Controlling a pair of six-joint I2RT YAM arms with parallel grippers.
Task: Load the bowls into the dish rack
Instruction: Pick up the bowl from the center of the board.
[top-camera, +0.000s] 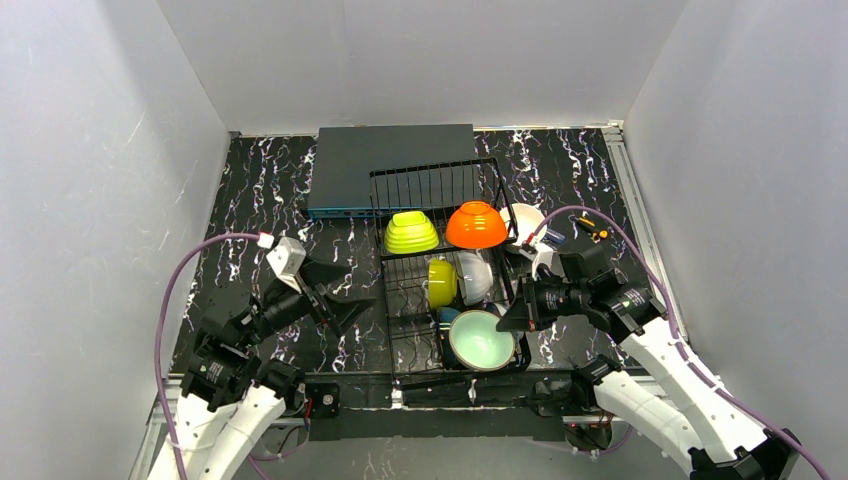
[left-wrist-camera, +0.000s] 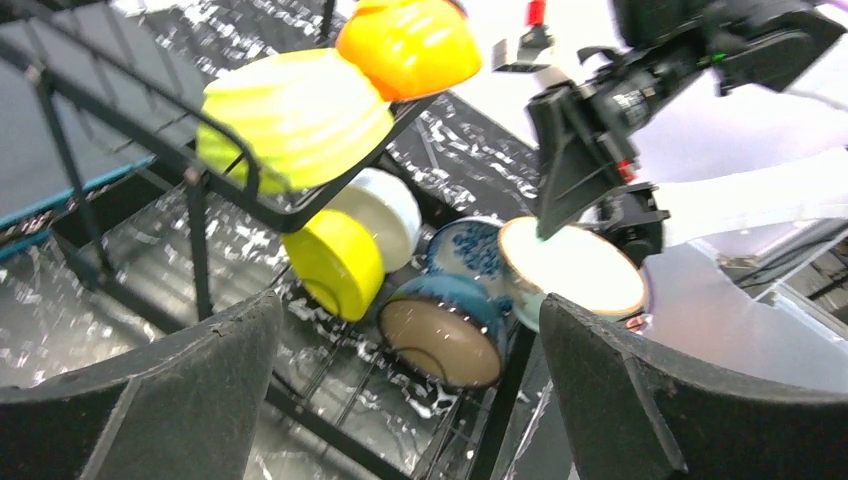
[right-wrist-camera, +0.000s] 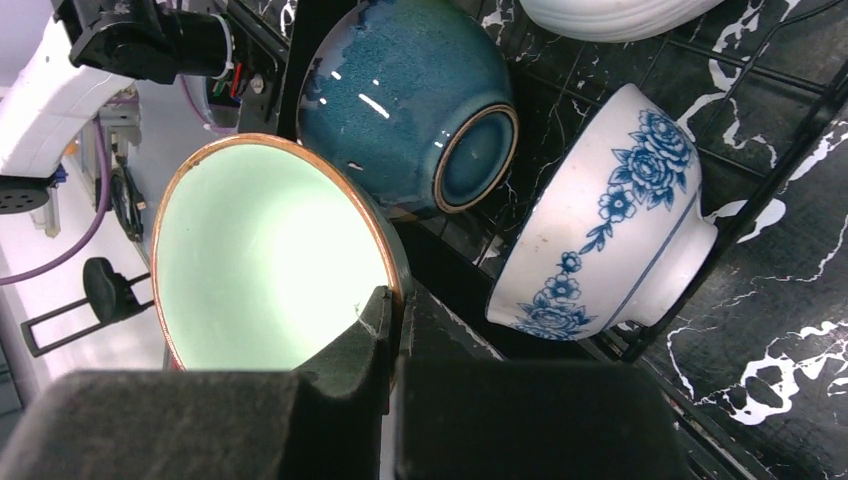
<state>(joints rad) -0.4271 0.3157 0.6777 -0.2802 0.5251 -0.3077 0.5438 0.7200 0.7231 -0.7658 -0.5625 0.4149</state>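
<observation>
Slippage threatens: the right gripper (right-wrist-camera: 397, 322), jaws clamped on the mint bowl (right-wrist-camera: 260, 260) by its rim alone, may tip it onto the teal bowl (right-wrist-camera: 400, 90); the left gripper (top-camera: 355, 308) has jaws apart.

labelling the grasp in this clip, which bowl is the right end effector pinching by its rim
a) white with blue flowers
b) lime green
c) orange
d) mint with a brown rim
d: in the right wrist view the right end effector is shut on the rim of the mint bowl, and the floral bowl lies free beside it.
</observation>
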